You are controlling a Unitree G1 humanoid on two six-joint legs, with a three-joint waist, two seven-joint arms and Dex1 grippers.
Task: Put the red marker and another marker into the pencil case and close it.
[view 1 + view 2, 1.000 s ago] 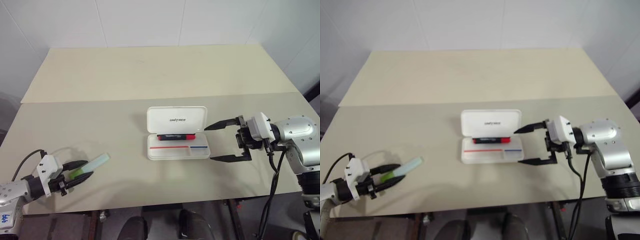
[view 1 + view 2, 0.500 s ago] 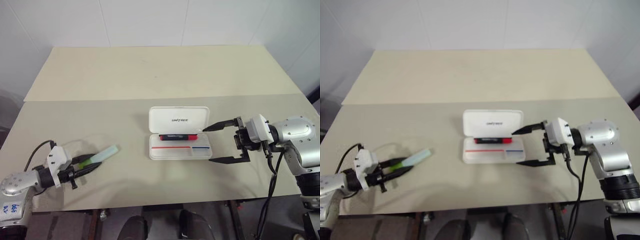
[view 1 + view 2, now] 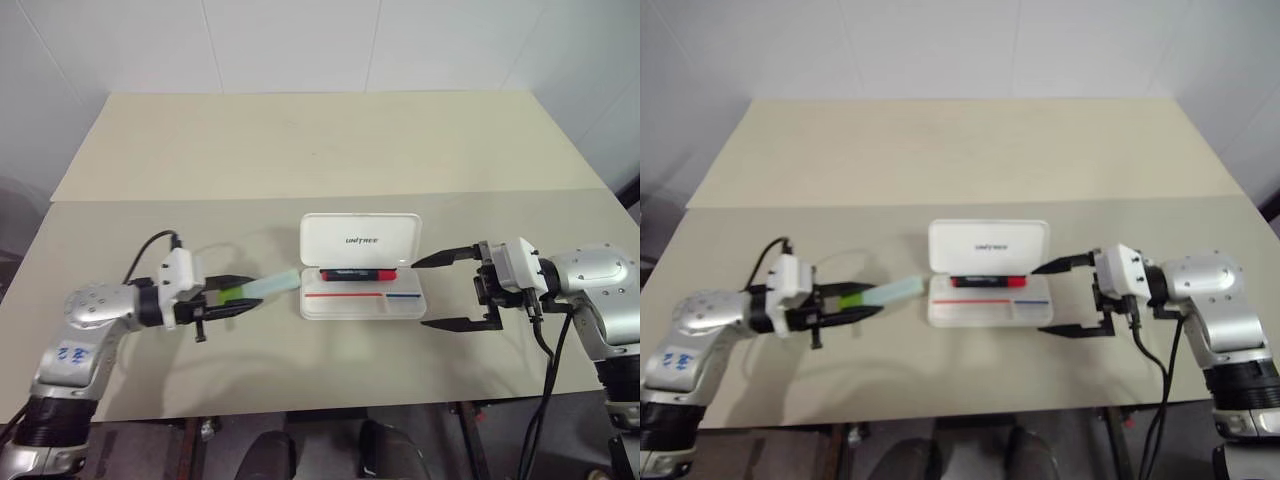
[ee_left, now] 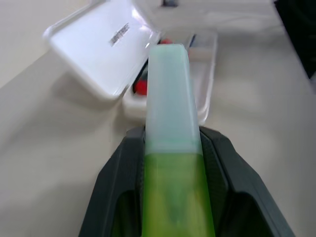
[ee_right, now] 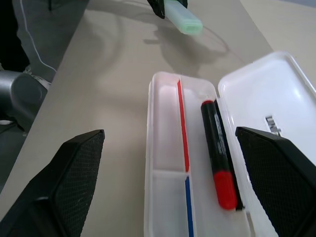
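While the red marker [image 3: 356, 272] already lies in the open pencil case [image 3: 362, 298], the left gripper [image 3: 222, 298] clasps another marker [image 3: 258, 289] beside it. The right gripper [image 3: 446, 292] hangs agape; insertion and closing are left.

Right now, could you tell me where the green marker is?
The green marker is held in the left gripper, above the table, left of the open pencil case, its pale end pointing toward the case.

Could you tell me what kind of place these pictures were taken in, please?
Probably a robot test room: a plain beige table against bare white walls, holding a pencil case and markers.
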